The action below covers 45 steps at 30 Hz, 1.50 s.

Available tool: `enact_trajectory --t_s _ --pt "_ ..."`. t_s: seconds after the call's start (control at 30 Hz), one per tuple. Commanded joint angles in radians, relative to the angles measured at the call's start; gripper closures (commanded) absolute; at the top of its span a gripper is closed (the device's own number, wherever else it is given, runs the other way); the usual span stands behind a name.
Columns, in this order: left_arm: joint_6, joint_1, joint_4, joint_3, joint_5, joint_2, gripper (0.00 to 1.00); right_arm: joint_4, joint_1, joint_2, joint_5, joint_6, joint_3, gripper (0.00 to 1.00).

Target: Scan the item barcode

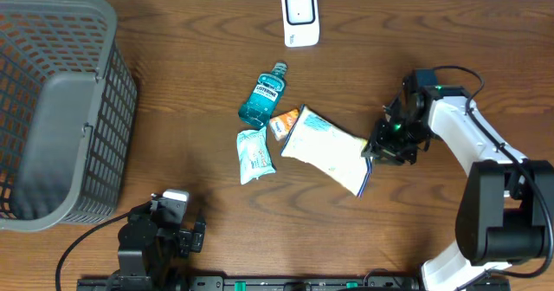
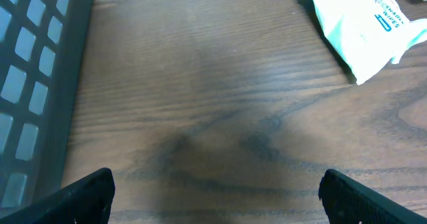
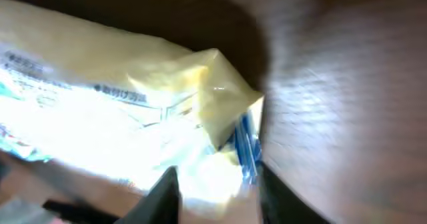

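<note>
Left gripper (image 2: 215,181): parked at the near table edge, fingers spread wide, nothing between them. The grey basket's side, bare wood and, at the far right of its wrist view, a small wipes packet (image 1: 254,155) are seen ahead of it. It is well apart from everything else.

Right gripper (image 1: 379,146): set against the right-hand end of the large white pouch (image 1: 322,145). In the right wrist view the fingers (image 3: 167,191) are seen a little apart, with the pouch's blue-edged corner lying between them. The view is blurred and overexposed, so it cannot be told whether the corner is pinched or only straddled.

Pouch: flat on the table, right of centre. Its long axis runs diagonally, from its far-left end touching the orange packet (image 1: 284,122) to its near-right end at the right fingers. It is taken to be the item to be scanned. The right arm is plainly the nearer one.

Beyond it: a blue mouthwash bottle (image 1: 264,96) lies just past the orange packet.

Farthest: the white scanner (image 1: 300,16) at the far table edge, away and to the left of the pouch, well apart. Any carry would have to be made along that line, barcode face turned toward it; no barcode can be made out.
</note>
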Motion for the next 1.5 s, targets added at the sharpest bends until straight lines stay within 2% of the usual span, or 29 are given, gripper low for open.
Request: enact_trajectory --t_s 0.0,0.07,0.1,0.13,0.17,0.27,0.33,0.53,0.63,0.8,0.9,1.03,1.13,1.17,1.3,1.37,1.4,1.47 --pt "-0.002 0.003 -0.032 -0.011 0.01 -0.003 0.02 -0.029 -0.003 -0.06 0.115 0.04 0.01 0.59" --pt "-0.002 0.003 -0.032 -0.011 0.01 -0.003 0.02 -0.066 -0.003 -0.094 0.174 0.057 0.035 0.57" --pt "-0.002 0.003 -0.033 -0.011 0.01 -0.003 0.02 -0.089 -0.002 -0.138 0.218 0.057 0.07 0.52" --pt "-0.002 0.003 -0.033 -0.011 0.01 -0.003 0.02 -0.087 -0.002 -0.161 0.222 0.042 0.085 0.44" --pt "-0.002 0.003 -0.033 -0.011 0.01 -0.003 0.02 -0.074 -0.001 -0.179 0.217 0.016 0.095 0.33" --pt "-0.002 0.003 -0.032 -0.011 0.01 -0.003 0.02 0.032 0.016 -0.229 0.202 -0.126 0.1 0.08" --pt "-0.002 0.003 -0.032 -0.011 0.01 -0.003 0.02 0.088 0.025 -0.226 0.163 -0.21 0.1 0.01" --pt "-0.002 0.003 -0.032 -0.011 0.01 -0.003 0.02 0.182 0.039 -0.087 -0.141 -0.634 0.097 0.01" --pt "-0.002 0.003 -0.033 -0.011 0.01 -0.003 0.02 0.223 0.044 0.009 -0.149 -0.713 0.097 0.01" --pt "-0.002 0.003 -0.032 -0.011 0.01 -0.003 0.02 0.246 0.044 0.146 -0.173 -0.764 0.097 0.01" --pt "-0.002 0.003 -0.032 -0.011 0.01 -0.003 0.02 0.208 0.059 0.224 -0.288 -0.858 0.097 0.01" --pt "-0.002 0.003 -0.032 -0.011 0.01 -0.003 0.02 0.141 0.084 0.256 -0.298 -0.933 0.097 0.01" --pt "-0.002 0.003 -0.032 -0.011 0.01 -0.003 0.02 0.094 0.097 0.259 -0.29 -0.985 0.097 0.09" --pt "-0.002 0.003 -0.033 -0.011 0.01 -0.003 0.02 0.089 0.101 0.259 -0.278 -0.987 0.097 0.17" --pt "-0.002 0.003 -0.032 -0.011 0.01 -0.003 0.02 0.082 0.113 0.261 -0.257 -1.001 0.097 0.73" --pt "-0.002 0.003 -0.033 -0.011 0.01 -0.003 0.02 0.082 0.116 0.261 -0.266 -0.991 0.097 0.92" --pt "-0.002 0.003 -0.032 -0.011 0.01 -0.003 0.02 0.082 0.117 0.261 -0.28 -0.981 0.097 0.99" --pt "-0.002 0.003 -0.033 -0.011 0.01 -0.003 0.02 0.081 0.117 0.261 -0.335 -0.974 0.097 0.99"
